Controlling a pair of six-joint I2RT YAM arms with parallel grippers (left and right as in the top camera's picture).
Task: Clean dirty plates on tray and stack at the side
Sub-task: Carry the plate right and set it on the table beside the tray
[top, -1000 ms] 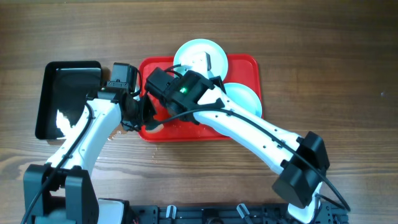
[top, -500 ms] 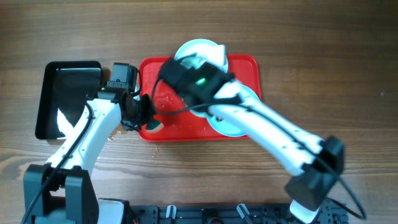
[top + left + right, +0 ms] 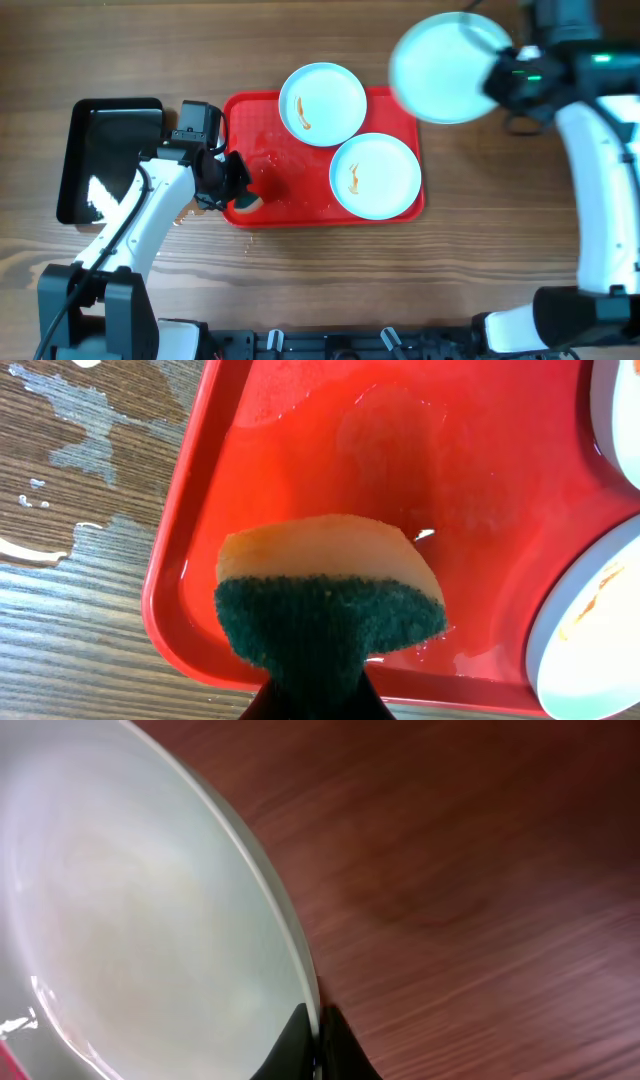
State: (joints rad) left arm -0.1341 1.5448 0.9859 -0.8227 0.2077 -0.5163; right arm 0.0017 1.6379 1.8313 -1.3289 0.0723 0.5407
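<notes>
My right arm is no longer over the tray [image 3: 290, 172]. It is out above the counter's [image 3: 520, 230] far right corner, and my right fingers [image 3: 495, 80] are clamped on the rim of the lifted plate [image 3: 445, 68], which hangs in the air tilted toward the camera. From the wrist its face looks pale and free of smears, though the view is blurred. The spot it left at the tray's left side shows only wet red plastic.

I judge one plate is wiped and on its way to start the stack, since nothing is set down at the side yet. The far plate [image 3: 322, 104] and the near plate [image 3: 375, 176] sit on the tray, each with an orange smear. My left fingers [image 3: 315, 702] are pinched on the sponge [image 3: 330, 600] at the tray's near left corner, and I expect to use it on those two.
</notes>
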